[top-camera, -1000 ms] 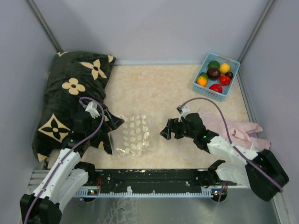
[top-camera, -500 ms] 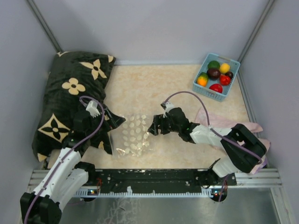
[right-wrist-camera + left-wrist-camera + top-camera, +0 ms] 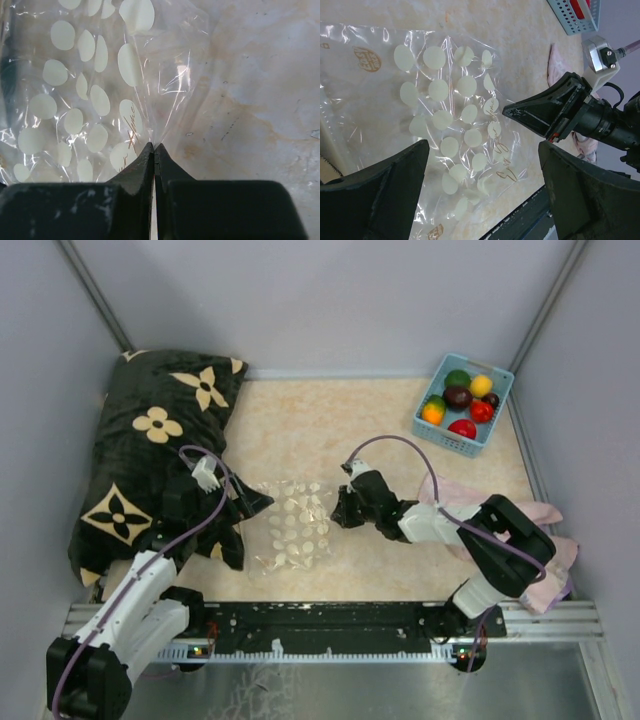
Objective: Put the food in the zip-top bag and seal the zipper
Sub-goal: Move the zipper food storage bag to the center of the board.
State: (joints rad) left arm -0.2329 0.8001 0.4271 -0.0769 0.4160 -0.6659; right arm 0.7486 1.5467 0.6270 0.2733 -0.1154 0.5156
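From above, the right gripper [image 3: 337,512] meets the bag [image 3: 293,527] at its right edge. The food [image 3: 462,400] sits in the basket [image 3: 447,442], far beyond that gripper.

Left wrist: the left gripper [image 3: 482,172] hangs spread wide, bag just ahead between its fingers.

Right wrist: fingers [image 3: 137,170] pressed together, pinching the bag's edge.

The right arm [image 3: 432,525] is covering part of the pink cloth [image 3: 540,512], the basket [image 3: 575,15] is running off the left wrist view's top, and the zip-top bag [image 3: 85,90] is overrunning the right wrist view.
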